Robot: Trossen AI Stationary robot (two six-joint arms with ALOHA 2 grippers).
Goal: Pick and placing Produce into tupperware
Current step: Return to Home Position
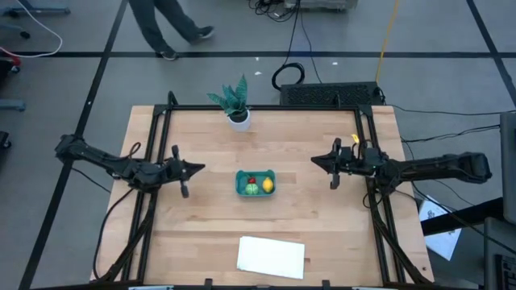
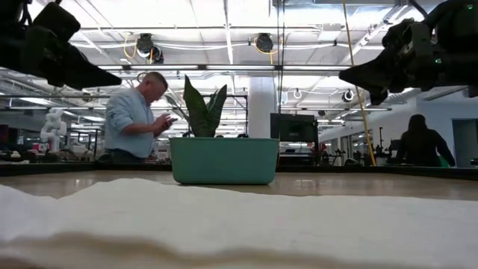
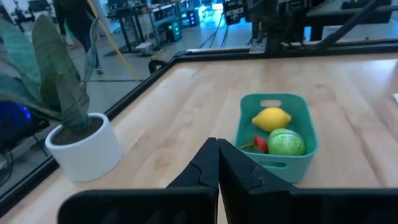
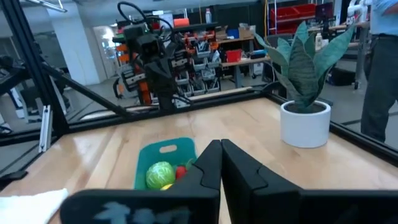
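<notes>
The teal tupperware point(image 1: 255, 183) stands at the table's middle. Inside it lie the red strawberry-like piece point(image 3: 260, 144), the round green piece point(image 3: 286, 142) and the yellow lemon-like piece point(image 3: 271, 119). My left gripper point(image 1: 200, 167) is shut and empty, raised above the table to the left of the container. My right gripper point(image 1: 315, 160) is shut and empty, raised above the table to the right of the container. In the low view the container point(image 2: 223, 160) stands between the two raised arms.
A potted green plant in a white pot point(image 1: 236, 105) stands at the table's far edge, behind the container. A flat white sheet point(image 1: 272, 256) lies near the front edge. A person point(image 2: 134, 116) stands in the room beyond the table.
</notes>
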